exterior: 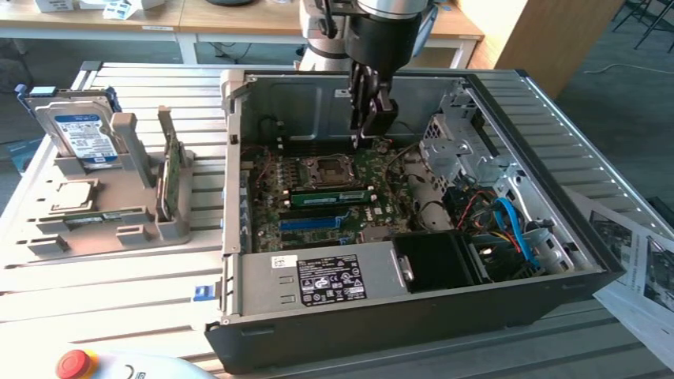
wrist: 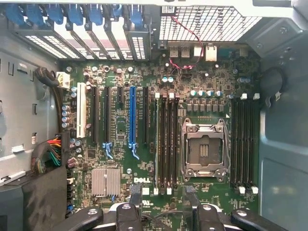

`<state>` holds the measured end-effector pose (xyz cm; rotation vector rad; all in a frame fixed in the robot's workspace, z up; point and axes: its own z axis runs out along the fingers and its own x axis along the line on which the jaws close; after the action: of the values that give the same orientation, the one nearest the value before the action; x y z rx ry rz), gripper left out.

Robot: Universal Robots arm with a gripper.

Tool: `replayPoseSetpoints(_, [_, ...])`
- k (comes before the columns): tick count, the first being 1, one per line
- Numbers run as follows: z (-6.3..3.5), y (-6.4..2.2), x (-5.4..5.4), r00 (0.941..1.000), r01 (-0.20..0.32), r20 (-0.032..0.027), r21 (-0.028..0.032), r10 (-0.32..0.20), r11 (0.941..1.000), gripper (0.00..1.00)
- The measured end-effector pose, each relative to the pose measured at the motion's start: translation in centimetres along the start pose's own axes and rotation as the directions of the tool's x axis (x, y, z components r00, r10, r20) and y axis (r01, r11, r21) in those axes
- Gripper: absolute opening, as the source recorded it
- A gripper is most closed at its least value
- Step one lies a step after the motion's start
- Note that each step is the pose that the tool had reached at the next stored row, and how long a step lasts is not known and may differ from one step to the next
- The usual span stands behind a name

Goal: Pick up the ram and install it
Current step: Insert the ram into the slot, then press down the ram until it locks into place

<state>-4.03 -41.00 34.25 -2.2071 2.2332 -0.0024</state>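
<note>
Slatted metal table, uncovered computer case, "DELL"-marked motherboard beneath partly open, empty pincer.

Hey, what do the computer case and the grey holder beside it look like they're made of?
The computer case looks like sheet metal: bare grey with a dull sheen inside, punched holes and folded edges. Its outside seems painted black. The grey holder looks like matte plastic, possibly moulded or printed: even colour, blocky shapes, no shine.

Arm hangs straight down, gripper pointing down too, fingers a bit apart, nothing pinched between them.
</note>
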Motion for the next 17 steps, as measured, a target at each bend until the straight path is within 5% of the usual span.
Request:
replayPoseSetpoints(13, [-0.01, 0.0, 0.0, 1.0, 0.0, -0.0002, -0.0001, 0.0, 1.0, 0.45])
replayPoseSetpoints(17, [-0.01, 0.0, 0.0, 1.0, 0.0, -0.0002, -0.0001, 0.0, 1.0, 0.26])
